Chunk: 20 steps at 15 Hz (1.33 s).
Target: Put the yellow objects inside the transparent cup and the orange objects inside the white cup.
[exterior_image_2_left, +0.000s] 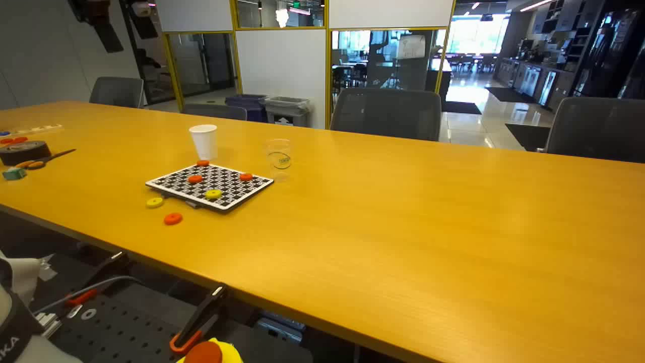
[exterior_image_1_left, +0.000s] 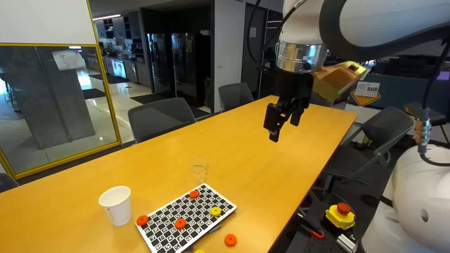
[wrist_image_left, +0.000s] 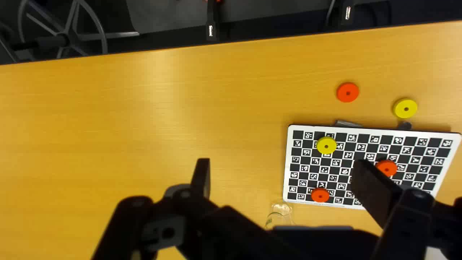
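While chairs (exterior_image_1_left: 161, 117) flank table (exterior_image_1_left: 225, 151), checkered board (exterior_image_1_left: 194, 214) carries discs (exterior_image_1_left: 180, 223).

Bright far window (exterior_image_2_left: 477, 36), floor (exterior_image_2_left: 471, 121) glare, gripper (wrist_image_left: 281, 164) dark and blurred

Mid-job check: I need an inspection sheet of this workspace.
Surface: wood-toned tabletop, some light reflections.
Job's things: white cup and transparent cup upright; four orange discs and two yellow discs on or near checkered board.
Clutter: dark roll, scissors, green block; red items too small to identify.
Tool: open, holding nothing, above tabletop.
Cables: black cable beside arm.
Surroundings: gray chairs around the tabletop; red-topped yellow box off its edge.
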Available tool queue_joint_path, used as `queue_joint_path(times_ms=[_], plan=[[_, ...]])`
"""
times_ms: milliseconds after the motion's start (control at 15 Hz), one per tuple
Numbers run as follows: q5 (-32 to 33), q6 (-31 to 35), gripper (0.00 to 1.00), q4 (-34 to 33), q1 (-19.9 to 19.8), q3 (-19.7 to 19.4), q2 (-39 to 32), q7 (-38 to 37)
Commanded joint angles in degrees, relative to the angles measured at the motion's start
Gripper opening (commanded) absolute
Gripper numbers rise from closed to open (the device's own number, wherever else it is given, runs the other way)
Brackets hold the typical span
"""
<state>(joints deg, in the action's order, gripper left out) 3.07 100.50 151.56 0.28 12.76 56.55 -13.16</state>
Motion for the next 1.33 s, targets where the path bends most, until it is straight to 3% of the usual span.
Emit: queue_joint_path(times_ms=[0, 400, 667, 1000, 1267], plan=[[0.5, -0.1, 1.0, -0.4, 0.7, -0.5, -0.2, -0.5], [0.4, 0.1, 1.0, -1.1, 0.7, -0.5, -0.1, -0.5], [-0.2, 3.9, 1.0, 1.2, 1.5, -0.9, -2.0, 0.2], [-2.1, 17.1, 1.0, 6.2, 3.9, -1.0, -6.8, 0.7], [-3.2, 27.5, 1.0, 7.1, 4.3, -1.5, -15.1, 1.2]])
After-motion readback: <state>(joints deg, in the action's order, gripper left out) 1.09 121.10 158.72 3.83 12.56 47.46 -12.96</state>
